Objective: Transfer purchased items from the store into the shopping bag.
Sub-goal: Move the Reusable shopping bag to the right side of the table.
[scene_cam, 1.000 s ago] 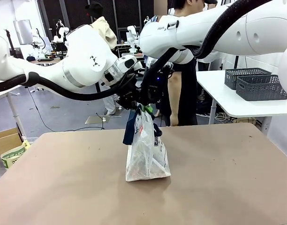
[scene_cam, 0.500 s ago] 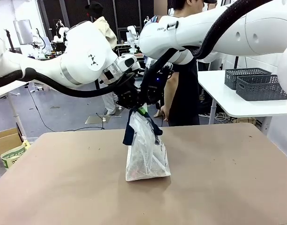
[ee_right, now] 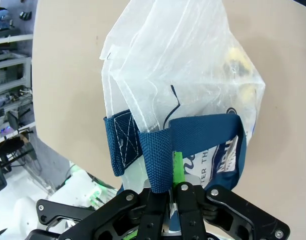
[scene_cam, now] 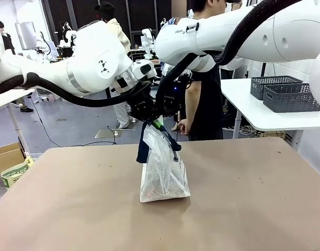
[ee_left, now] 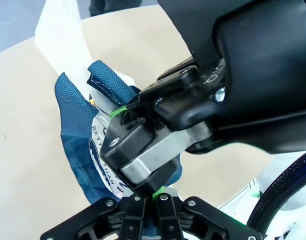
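Note:
The shopping bag (scene_cam: pixel 163 170) stands upright in the middle of the tan table, whitish and translucent with navy handles. Both grippers meet at its top. My left gripper (scene_cam: pixel 145 116) is shut, its fingertips (ee_left: pixel 153 197) pinched on navy handle fabric (ee_left: pixel 75 117) right beside the other gripper. My right gripper (scene_cam: pixel 163 118) is shut on a navy handle strap (ee_right: pixel 159 160). Through the plastic (ee_right: pixel 193 70) a yellow-and-black purchased item (ee_right: pixel 238 57) shows inside the bag. Whether the store is among the baskets at the right I cannot tell.
Two dark grey lattice baskets (scene_cam: pixel 285 93) sit on a white side table at the back right. A person (scene_cam: pixel 204 104) stands just beyond the table's far edge, behind the arms. A cardboard box (scene_cam: pixel 8 162) is on the floor at the left.
My left gripper has closed at the bag's top beside the right gripper. The bag and the right gripper have stayed almost still.

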{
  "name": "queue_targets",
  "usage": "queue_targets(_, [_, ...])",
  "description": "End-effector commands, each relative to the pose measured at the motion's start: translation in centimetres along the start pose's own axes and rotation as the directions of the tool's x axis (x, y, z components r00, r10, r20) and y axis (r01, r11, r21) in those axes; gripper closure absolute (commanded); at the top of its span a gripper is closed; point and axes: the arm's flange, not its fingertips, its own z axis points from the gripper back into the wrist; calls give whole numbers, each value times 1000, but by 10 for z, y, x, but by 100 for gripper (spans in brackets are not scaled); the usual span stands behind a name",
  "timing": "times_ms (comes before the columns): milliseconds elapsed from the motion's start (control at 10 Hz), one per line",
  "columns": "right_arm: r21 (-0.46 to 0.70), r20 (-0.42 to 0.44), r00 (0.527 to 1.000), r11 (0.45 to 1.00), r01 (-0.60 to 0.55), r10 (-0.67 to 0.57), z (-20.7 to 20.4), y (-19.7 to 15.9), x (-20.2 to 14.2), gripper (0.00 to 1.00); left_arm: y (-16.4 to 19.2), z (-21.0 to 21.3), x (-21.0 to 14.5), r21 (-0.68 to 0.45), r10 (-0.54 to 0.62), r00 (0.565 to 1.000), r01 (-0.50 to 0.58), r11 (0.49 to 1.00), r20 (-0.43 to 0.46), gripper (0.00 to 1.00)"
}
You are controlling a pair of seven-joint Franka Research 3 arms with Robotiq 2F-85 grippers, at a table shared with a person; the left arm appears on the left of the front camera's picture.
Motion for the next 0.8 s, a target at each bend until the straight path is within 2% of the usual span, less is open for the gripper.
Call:
queue_targets(0, [52,6,998,997,-57,57,5,-12,0,100,0,0,0,0,1,1000,-1,1000,0,100])
queue_targets(300, [116,21,994,987,-112,110,10,-21,-1,100,0,0,0,0,1,1000,-1,1000,0,100])
queue_targets(700, [230,56,993,966,-116,106,19,-38,1,24,0,0,0,0,1,1000,-1,1000,0,100])
